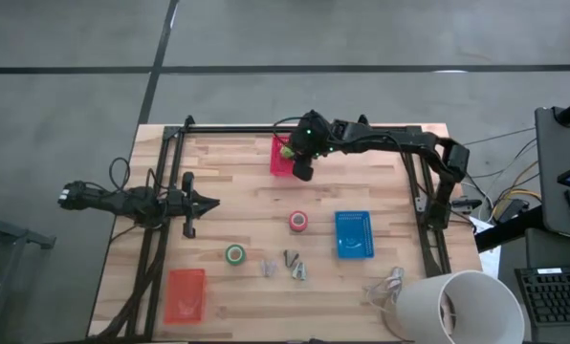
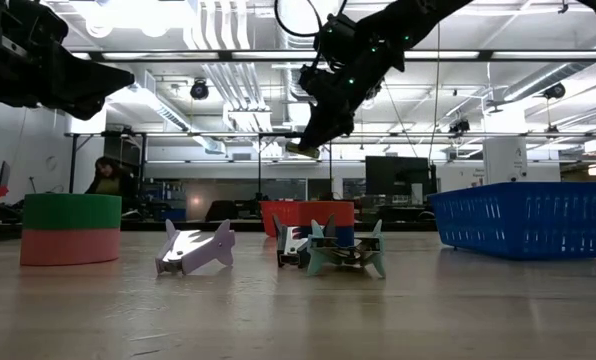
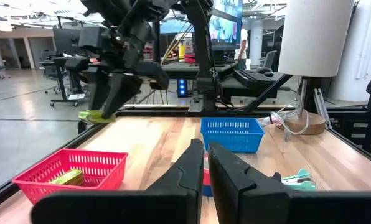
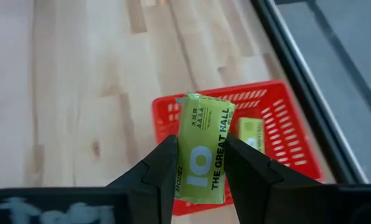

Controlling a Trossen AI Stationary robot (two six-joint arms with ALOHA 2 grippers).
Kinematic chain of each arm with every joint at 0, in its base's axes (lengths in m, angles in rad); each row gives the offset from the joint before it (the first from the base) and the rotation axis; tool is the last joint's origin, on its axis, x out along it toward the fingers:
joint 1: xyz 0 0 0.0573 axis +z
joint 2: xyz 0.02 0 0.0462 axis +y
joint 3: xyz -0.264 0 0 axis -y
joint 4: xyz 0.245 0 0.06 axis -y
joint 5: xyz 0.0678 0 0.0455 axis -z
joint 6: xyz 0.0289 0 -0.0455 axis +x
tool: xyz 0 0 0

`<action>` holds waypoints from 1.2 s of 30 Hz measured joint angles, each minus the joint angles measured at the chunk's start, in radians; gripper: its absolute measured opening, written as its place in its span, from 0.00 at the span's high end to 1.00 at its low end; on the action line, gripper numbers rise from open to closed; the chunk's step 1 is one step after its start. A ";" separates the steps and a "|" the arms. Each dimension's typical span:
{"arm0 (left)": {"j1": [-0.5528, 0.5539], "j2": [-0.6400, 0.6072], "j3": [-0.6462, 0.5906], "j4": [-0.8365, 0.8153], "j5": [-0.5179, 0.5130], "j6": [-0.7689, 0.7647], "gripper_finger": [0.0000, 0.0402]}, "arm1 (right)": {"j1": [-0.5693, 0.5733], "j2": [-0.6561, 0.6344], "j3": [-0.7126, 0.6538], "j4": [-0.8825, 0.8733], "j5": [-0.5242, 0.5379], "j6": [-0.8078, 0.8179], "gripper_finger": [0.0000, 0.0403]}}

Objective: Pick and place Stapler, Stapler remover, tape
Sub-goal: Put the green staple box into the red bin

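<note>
My right gripper (image 4: 201,146) is shut on a small yellow-green stapler (image 4: 204,124) and hangs above the red basket (image 1: 277,161) at the table's far edge. A second yellow-green oblong (image 4: 251,134) lies in that basket. The low view shows the gripper (image 2: 308,140) high over the table. The red-pink tape roll (image 1: 298,222) and the green roll (image 1: 235,254) lie flat on the wood. Staple removers (image 1: 294,264) stand on their prongs near the table's middle. My left gripper (image 1: 197,203) waits shut at the left. My right gripper pinches the stapler by its two long sides (image 4: 187,165), one finger (image 4: 164,162) on each. The fingers point down, slanting toward the far edge, and lie along the stapler. The stapler is lifted clear, its free end (image 4: 205,104) sticking out past the fingertips above the red basket.
A blue basket (image 1: 354,234) sits right of the red-pink roll. Another red basket (image 1: 185,294) is at the near left corner. A white lamp shade (image 1: 457,306) and cables (image 1: 385,287) lie at the near right corner. Black frame rails (image 1: 428,205) run along the table's sides.
</note>
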State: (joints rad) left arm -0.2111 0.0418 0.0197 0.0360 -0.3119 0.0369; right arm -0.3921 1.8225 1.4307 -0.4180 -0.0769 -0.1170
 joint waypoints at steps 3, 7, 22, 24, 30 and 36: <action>0.000 0.000 0.000 0.000 0.000 0.000 0.94 | -0.017 0.000 0.000 0.020 0.000 -0.015 0.72; 0.000 0.000 0.000 0.000 0.000 0.000 0.94 | -0.035 0.001 0.000 0.044 -0.002 -0.019 0.72; 0.000 0.000 0.000 0.000 0.000 0.000 0.94 | -0.105 0.049 0.005 0.117 -0.009 -0.050 0.72; 0.000 0.000 0.000 0.000 0.000 0.000 0.94 | -0.113 0.067 0.010 0.159 -0.009 -0.063 0.72; 0.000 0.003 0.000 -0.001 0.000 0.000 0.94 | -0.140 0.094 0.018 0.140 -0.019 -0.070 0.72; 0.000 0.004 0.000 -0.001 0.000 0.000 0.94 | -0.143 0.186 0.095 0.130 -0.029 -0.096 0.72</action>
State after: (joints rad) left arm -0.2109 0.0456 0.0198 0.0349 -0.3119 0.0372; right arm -0.5350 2.0085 1.5257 -0.2883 -0.1062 -0.2131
